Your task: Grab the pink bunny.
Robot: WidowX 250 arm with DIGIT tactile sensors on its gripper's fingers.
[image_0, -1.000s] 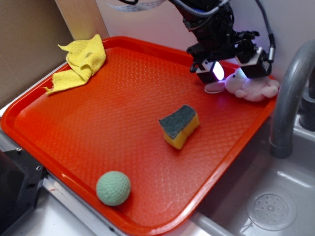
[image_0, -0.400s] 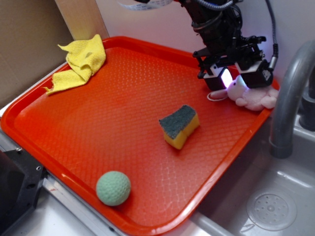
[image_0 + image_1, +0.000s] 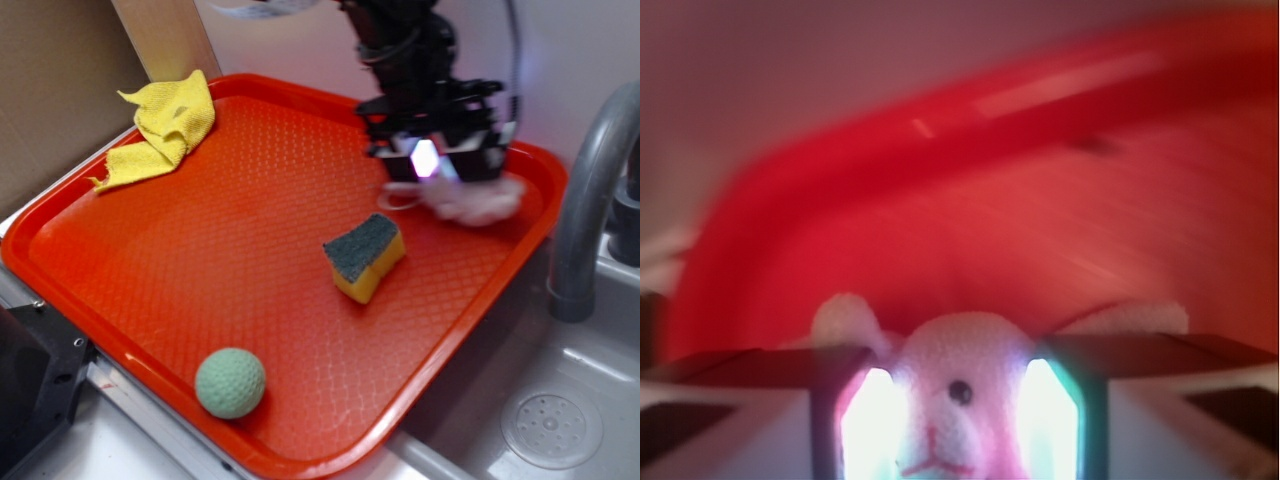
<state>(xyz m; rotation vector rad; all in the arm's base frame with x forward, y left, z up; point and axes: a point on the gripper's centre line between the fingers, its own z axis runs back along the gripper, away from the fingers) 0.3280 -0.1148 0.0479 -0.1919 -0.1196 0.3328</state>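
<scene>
The pink bunny (image 3: 470, 200) is a blurred pale-pink shape at the back right of the red tray (image 3: 230, 230), just under my gripper (image 3: 432, 165). In the wrist view the bunny's head (image 3: 960, 395) sits between my two glowing pads (image 3: 872, 420), face towards the camera, with its ears spread out behind the fingers. My gripper (image 3: 960, 425) is closed against both sides of the head. The bunny's body is hidden below the frame in the wrist view.
A yellow-and-grey sponge (image 3: 365, 255) lies mid-tray, close to the front left of the gripper. A green ball (image 3: 230, 382) sits near the front edge and a yellow cloth (image 3: 165, 130) at the back left. A grey faucet (image 3: 585, 200) and sink (image 3: 560, 420) stand right of the tray.
My gripper came down over the bunny, closed on its head, and has shifted left. The bunny has moved left with it, away from the tray's right rim.
</scene>
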